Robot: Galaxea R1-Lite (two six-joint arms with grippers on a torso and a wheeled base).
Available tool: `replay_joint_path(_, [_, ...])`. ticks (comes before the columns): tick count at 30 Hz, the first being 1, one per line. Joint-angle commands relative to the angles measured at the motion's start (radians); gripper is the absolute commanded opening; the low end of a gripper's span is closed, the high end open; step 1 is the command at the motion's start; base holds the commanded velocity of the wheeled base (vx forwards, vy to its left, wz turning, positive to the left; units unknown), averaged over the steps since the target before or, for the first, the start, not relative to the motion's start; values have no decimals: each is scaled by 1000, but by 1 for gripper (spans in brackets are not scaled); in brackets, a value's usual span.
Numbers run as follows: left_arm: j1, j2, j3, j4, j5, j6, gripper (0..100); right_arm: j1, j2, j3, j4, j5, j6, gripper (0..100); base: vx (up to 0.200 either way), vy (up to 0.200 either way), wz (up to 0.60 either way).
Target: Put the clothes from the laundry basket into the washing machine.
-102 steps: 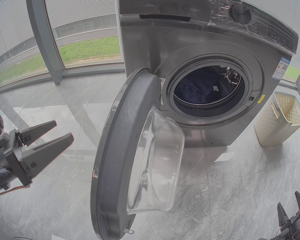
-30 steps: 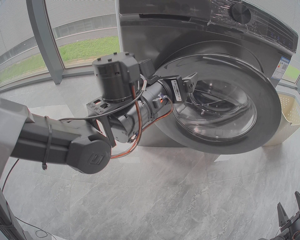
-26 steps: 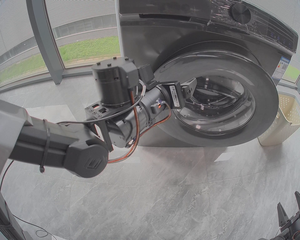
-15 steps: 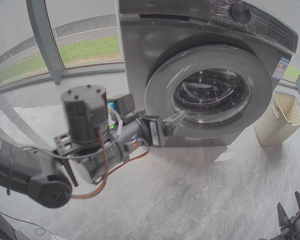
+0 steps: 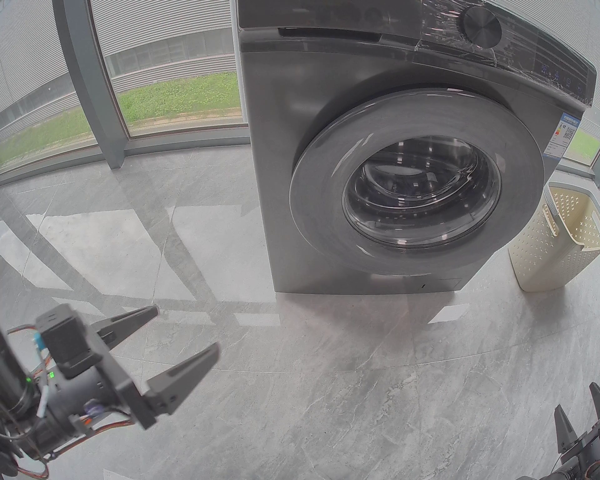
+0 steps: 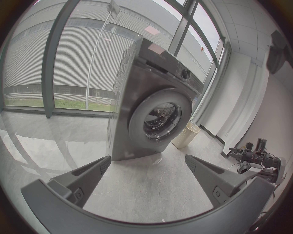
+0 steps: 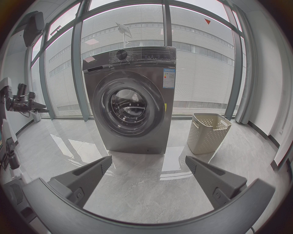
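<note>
On the grey tiled floor (image 5: 325, 400), a silver washing machine (image 5: 281, 156) upright in front of tall windows (image 5: 169, 69), its round door (image 5: 325, 206) shut flat against the front. Behind the door's glass (image 5: 422, 187), glare and the metal ribs of the drum; clothes not to be made out through it. At the top of the front panel, a round knob (image 5: 482, 26); on the upper right corner of the front, a small label (image 5: 562, 134). To the machine's right, a cream laundry basket (image 5: 553, 256) upright on the floor, open end up, near the machine but apart from it, walls full of small holes; contents hidden from these angles. Low at the head view's left, the left gripper (image 5: 187, 328) above bare floor and well apart from the machine, aimed roughly toward it — fingers spread wide, nothing between them. Well back from the machine and facing its front, the right gripper (image 7: 148, 158), fingers likewise spread wide and holding nothing, with the machine beyond the gap between them and the basket beyond the right fingertip, outside the gap. In the head view, its dark fingertips at the lower right corner, over the floor.
</note>
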Motion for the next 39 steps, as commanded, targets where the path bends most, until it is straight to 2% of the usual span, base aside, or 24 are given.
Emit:
replay_joint_path(1, [105,-410,210,69,-18,17,100,-1,-5,16,0,1,-2,100,0,0,0])
replay_joint_path(5, [182,-556,267,185,-21,45,100,-3,-5,16,0,1,-6,100,0,0,0])
replay_joint_path(8, [182,-556,267,185,-21,45,100,-3,-5,16,0,1,-6,100,0,0,0])
replay_joint_path(9, [271,-717,289,302,-36,42,100,-3,-5,16,2,-5,-2,100,0,0,0])
replay_joint_path(13, [381,-879,287,457,-71,37,100,-1,-4,16,2,-8,5,100,0,0,0])
replay_joint_path(14, [424,-931,289,518,-94,37,100,-3,-5,16,2,-8,3,100,0,0,0])
replay_joint_path(15, [424,-931,289,518,-94,37,100,-3,-5,16,2,-8,3,100,0,0,0])
replay_joint_path(16, [485,-1006,289,599,-128,45,100,-3,-5,16,2,-8,2,100,0,0,0])
replay_joint_path(17, [515,-1049,289,638,-147,48,100,-3,-5,16,2,-8,3,100,0,0,0])
replay_joint_path(18, [515,-1049,289,638,-147,48,100,-3,-5,16,2,-8,3,100,0,0,0])
replay_joint_path(20, [521,-1059,287,652,-133,37,100,0,-5,16,0,-8,6,100,0,0,0])
replay_joint_path(24, [531,-1056,289,648,-62,33,100,0,-5,16,0,-8,8,100,0,0,0])
replay_joint_path(26, [557,-1051,289,670,-56,33,100,-1,-5,16,0,-8,8,100,0,0,0])
replay_joint_path(28, [599,-1051,289,739,-47,27,100,-1,-5,16,0,-8,8,100,0,0,0])
replay_joint_path(32, [608,-1051,289,731,-16,20,100,0,-5,16,0,-10,6,100,0,0,0])
replay_joint_path(35, [648,-1051,289,730,5,28,100,-3,-4,16,0,-10,5,100,0,0,0])
replay_joint_path(39, [654,-1051,289,728,-13,33,100,-1,-4,16,0,-10,5,100,0,0,0])
